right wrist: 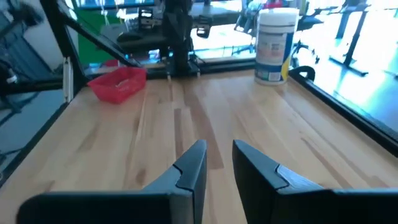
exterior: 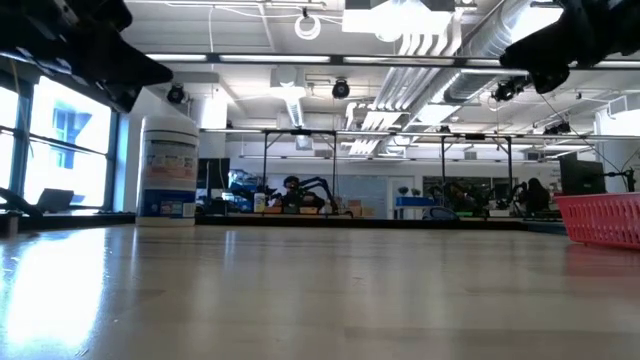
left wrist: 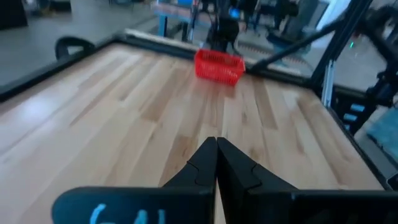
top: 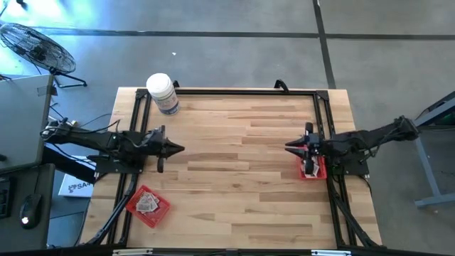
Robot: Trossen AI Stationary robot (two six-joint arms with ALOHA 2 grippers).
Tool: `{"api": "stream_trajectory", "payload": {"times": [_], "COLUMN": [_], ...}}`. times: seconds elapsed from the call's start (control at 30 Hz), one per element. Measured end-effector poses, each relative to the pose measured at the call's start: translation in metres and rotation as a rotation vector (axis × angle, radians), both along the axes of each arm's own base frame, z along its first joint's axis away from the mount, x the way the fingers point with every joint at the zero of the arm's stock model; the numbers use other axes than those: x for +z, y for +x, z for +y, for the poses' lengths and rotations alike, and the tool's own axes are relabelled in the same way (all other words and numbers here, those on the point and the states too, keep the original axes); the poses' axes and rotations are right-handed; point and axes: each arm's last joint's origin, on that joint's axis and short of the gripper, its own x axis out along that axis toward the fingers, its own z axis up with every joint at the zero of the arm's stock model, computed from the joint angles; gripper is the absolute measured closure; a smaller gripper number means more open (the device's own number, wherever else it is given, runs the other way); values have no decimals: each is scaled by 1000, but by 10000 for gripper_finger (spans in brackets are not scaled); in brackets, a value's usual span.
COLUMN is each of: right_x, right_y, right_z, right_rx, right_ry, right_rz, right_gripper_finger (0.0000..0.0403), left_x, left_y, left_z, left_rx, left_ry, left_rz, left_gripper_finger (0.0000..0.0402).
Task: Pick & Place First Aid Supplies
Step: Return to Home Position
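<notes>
Several small white-grey packets (top: 146, 204) lie in a shallow red tray (top: 158, 213) at the table's near left. A second red tray (top: 317, 173) sits at the right, under my right arm, with something pale in it that I cannot make out. My left gripper (top: 181, 148) hovers shut and empty over the left half of the table, pointing right; its shut fingers show in the left wrist view (left wrist: 216, 142). My right gripper (top: 288, 147) hovers over the right half, pointing left, open by a narrow gap and empty (right wrist: 219, 147).
A large white jar with a bluish label (top: 162, 92) stands at the far left corner; it also shows in the low view (exterior: 168, 165) and the right wrist view (right wrist: 273, 43). A black frame (top: 227, 90) runs along the table's edges. Bare wood lies between the grippers.
</notes>
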Motion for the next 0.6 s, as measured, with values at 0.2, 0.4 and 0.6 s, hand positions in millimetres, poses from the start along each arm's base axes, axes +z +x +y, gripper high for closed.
{"api": "stream_trajectory", "payload": {"times": [0.2, 0.4, 0.6], "right_x": [-26, -34, -39], "right_y": [-14, -31, -32], "right_z": [0, -1, 1], "right_rx": [-12, 47, 5], "right_ry": [-1, 0, -42], "right_rz": [-95, -224, -247], "right_gripper_finger": [331, 331, 331], "left_x": [-13, -34, -44], "left_y": [-21, -29, -22], "left_z": [4, 5, 4], "left_rx": [-17, -26, -17], "left_ry": [14, 11, 12], "left_rz": [-122, -195, -197], "left_gripper_finger": [401, 401, 401]}}
